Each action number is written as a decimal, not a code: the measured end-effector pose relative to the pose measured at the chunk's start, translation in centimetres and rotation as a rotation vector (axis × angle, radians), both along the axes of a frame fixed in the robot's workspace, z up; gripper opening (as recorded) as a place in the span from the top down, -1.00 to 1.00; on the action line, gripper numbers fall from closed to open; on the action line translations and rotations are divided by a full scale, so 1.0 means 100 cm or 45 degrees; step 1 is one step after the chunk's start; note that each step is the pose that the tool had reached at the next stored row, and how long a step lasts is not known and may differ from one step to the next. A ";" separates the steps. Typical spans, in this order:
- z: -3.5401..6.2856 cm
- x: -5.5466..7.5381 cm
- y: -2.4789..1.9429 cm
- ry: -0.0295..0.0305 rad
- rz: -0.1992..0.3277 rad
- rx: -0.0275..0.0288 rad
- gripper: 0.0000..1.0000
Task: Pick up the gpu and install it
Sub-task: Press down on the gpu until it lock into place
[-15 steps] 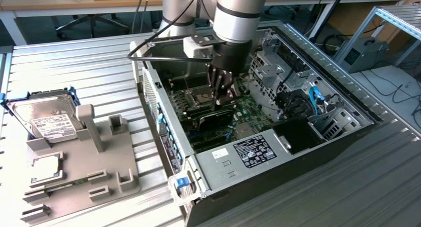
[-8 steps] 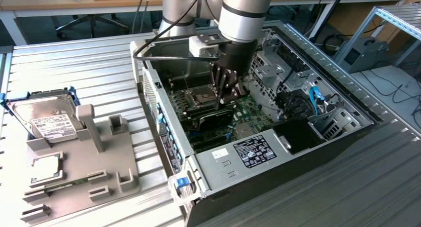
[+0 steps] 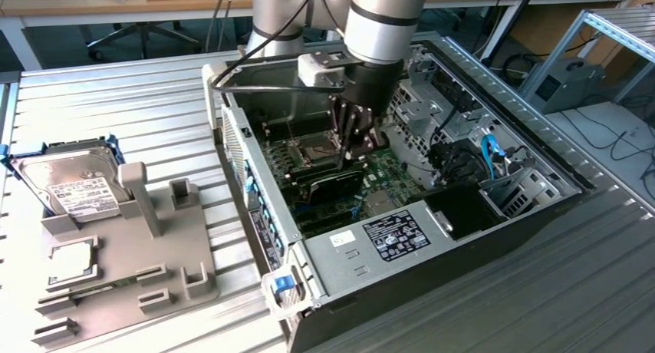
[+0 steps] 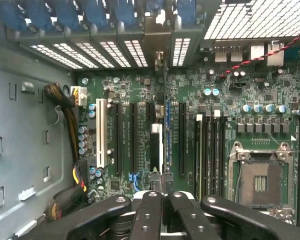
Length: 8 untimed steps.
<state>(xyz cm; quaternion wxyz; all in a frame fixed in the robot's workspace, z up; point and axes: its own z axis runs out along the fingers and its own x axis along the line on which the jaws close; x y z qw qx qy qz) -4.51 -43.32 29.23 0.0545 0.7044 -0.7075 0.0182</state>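
Observation:
The gpu (image 3: 333,186) is a slim black card standing on edge in a motherboard slot inside the open PC case (image 3: 241,150). In the wrist view the gpu (image 4: 155,150) appears edge-on, running from my fingertips toward the rear slot covers, where its silver bracket (image 4: 157,32) sits. My gripper (image 3: 357,155) reaches down into the case right over the card's upper edge, with its black fingers (image 4: 150,210) shut together. They do not pinch the card, but I cannot tell whether they rest against it.
An empty CPU socket (image 4: 262,182) lies beside the memory slots. The power supply (image 3: 394,234) and cable bundles (image 3: 461,161) crowd the case on the exterior view's right. On the left, a grey fixture (image 3: 153,276) holds a hard drive (image 3: 72,186) and a CPU chip (image 3: 70,262).

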 end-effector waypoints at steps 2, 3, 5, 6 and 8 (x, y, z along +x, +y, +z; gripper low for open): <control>0.0007 0.005 0.0000 0.0008 0.000 0.0017 0.76; 0.0008 0.006 0.0000 0.0010 0.000 0.0019 0.76; 0.0026 0.019 -0.0001 0.0039 0.000 0.0068 0.76; 0.0033 0.022 -0.0001 0.0042 0.000 0.0079 0.76; 0.0045 0.025 0.0000 0.0045 0.000 0.0092 0.76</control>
